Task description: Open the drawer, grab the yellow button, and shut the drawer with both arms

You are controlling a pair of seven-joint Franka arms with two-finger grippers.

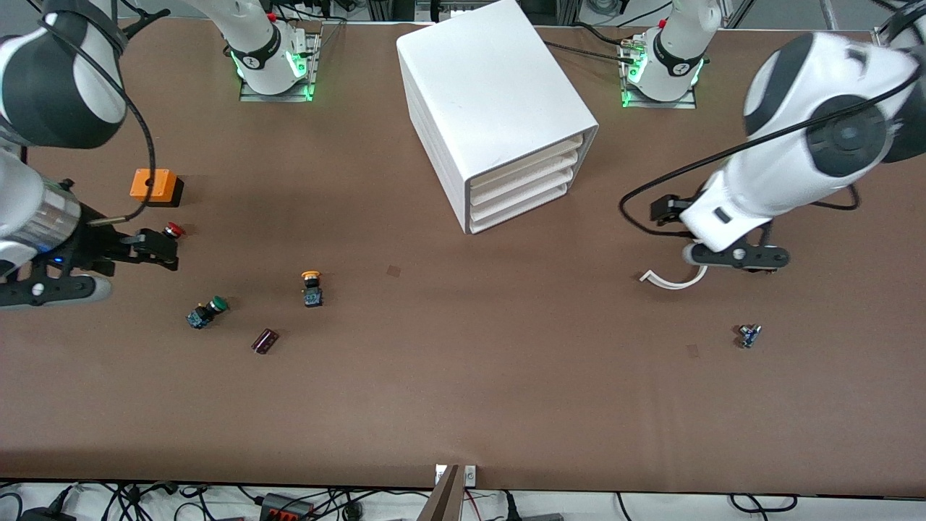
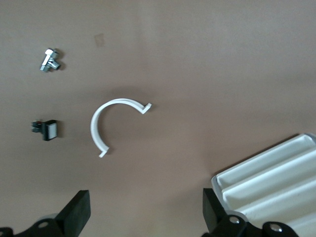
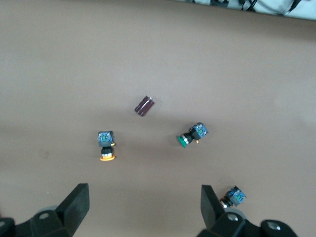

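Observation:
The white cabinet stands at the middle of the table with all four tray drawers shut; its drawer fronts also show in the left wrist view. The orange-capped button lies on the bare table, nearer the front camera than the cabinet and toward the right arm's end; it also shows in the right wrist view. My right gripper hangs open and empty above the table near the red-capped button. My left gripper hangs open and empty above the table beside the cabinet.
A green-capped button, a red-capped button, a dark cylinder and an orange box lie toward the right arm's end. A white C-shaped clip, a bolt and a small black part lie toward the left arm's end.

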